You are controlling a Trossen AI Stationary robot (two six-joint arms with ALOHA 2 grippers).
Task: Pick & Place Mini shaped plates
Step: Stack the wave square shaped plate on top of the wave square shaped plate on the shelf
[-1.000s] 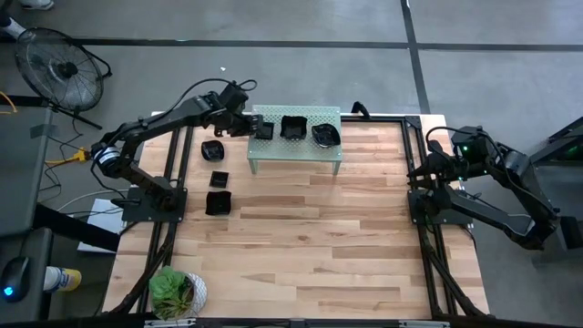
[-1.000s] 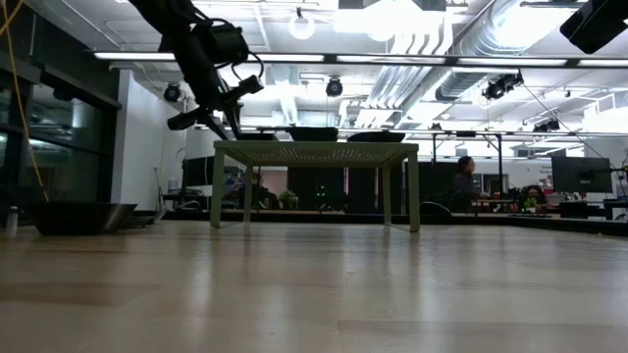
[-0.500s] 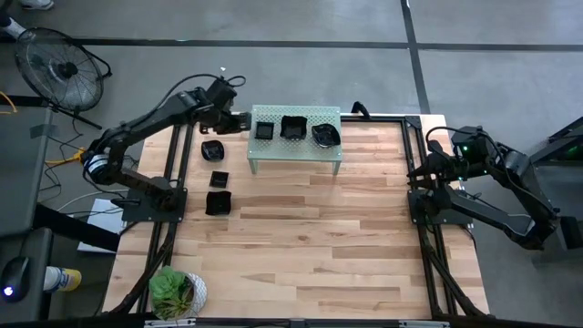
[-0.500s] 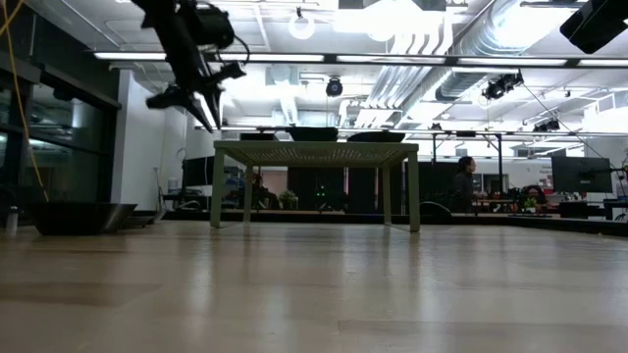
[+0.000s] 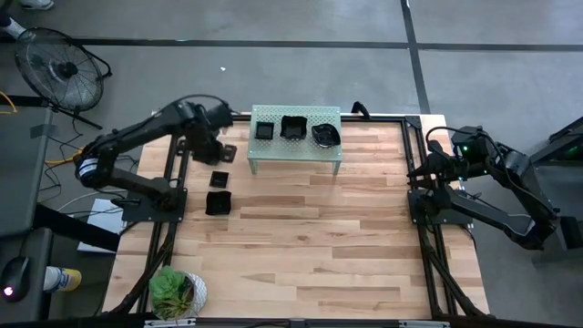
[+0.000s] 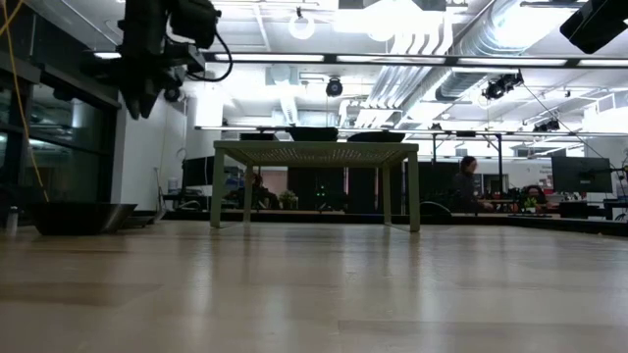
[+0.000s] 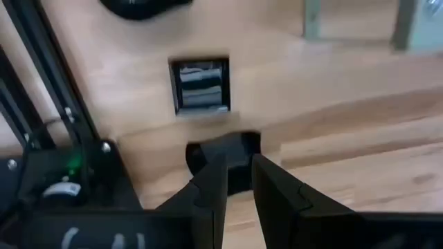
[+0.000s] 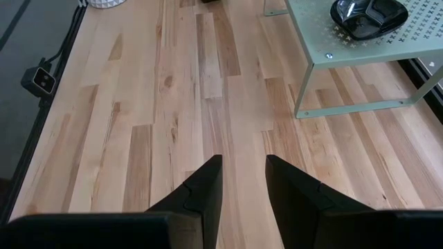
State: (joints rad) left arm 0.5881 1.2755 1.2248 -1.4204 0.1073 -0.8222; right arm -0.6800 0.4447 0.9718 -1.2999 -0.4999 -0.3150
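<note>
Three black mini plates sit on the pale green shelf (image 5: 273, 150): a square one (image 5: 264, 130), another (image 5: 293, 128) and a wavy one (image 5: 325, 135). Three more plates (image 5: 219, 179) (image 5: 219, 202) lie on the wood left of the shelf. My left gripper (image 5: 221, 150) hangs over the table's far left, pointing down, its fingers (image 7: 208, 187) a narrow gap apart and holding nothing. Below it the left wrist view shows a square plate (image 7: 201, 84) and a third one (image 7: 232, 149) partly behind the fingers. My right gripper (image 8: 243, 173) waits open at the table's right edge (image 5: 424, 169).
A white pot with a green plant (image 5: 178, 293) stands at the near left corner. The shelf's legs (image 8: 304, 97) rest on the table's far middle. Bare wood (image 5: 310, 246) spreads across the middle and near side. Black frame rails (image 5: 173, 164) run along the left edge.
My left gripper has drawn back from the square plate at the shelf's left end, going toward the table's left edge and then nearer, rising a little. It has tipped from a slant to pointing straight down. The plate has stayed on the shelf.
</note>
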